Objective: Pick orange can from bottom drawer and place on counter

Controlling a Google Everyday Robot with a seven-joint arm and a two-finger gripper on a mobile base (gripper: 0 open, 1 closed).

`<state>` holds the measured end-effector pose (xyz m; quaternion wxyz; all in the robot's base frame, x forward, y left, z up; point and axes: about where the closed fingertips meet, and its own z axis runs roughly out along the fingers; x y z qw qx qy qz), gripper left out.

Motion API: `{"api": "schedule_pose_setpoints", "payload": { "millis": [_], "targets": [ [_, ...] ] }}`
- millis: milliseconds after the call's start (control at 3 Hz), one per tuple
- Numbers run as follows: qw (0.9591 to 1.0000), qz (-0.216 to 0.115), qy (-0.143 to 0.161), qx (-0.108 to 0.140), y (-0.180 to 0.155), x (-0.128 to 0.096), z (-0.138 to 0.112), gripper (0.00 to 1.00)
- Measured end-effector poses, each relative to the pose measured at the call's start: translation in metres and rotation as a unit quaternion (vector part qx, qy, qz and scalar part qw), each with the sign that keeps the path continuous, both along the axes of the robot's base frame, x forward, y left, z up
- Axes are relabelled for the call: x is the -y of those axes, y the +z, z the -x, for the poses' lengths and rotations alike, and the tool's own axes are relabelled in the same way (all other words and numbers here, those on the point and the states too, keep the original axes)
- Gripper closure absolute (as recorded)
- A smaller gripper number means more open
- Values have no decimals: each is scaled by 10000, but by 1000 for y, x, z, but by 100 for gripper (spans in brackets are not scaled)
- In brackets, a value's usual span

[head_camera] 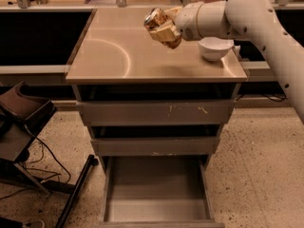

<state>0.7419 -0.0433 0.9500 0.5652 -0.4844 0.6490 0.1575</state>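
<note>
The gripper (165,31) hangs over the table (107,56), out from the far edge and a little right of the middle. Its jaws are closed on the orange can (154,19). The can is tipped over in the grasp, silver top facing up and toward the far left corner, and it appears to be clear of the surface rather than resting on it. The bottom drawer (156,186) stands pulled out below, with nothing in it.

A small metal drink can like this is likely light. Its wall is thin and smooth, so a hard squeeze could dent it and a weak one could let it slide. The sensible hold is across the round body at mid-height, not on the rims. Tilted as it is, it probably needs righting before release, or it may roll across the glossy top.

The white bowl (215,48) sits by the right edge, just beside the arm's wrist, and is the one thing a sideways sweep could knock. The left and middle of the table offer open room. A dark stand (21,115) with loose cables is on the floor to the left, well apart from the work.
</note>
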Motion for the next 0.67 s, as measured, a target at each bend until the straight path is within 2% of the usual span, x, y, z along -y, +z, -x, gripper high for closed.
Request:
{"api": "schedule_pose_setpoints", "payload": {
  "millis": [667],
  "targets": [
    [9958, 131, -375, -825, -67, 14, -33, 100]
  ]
}}
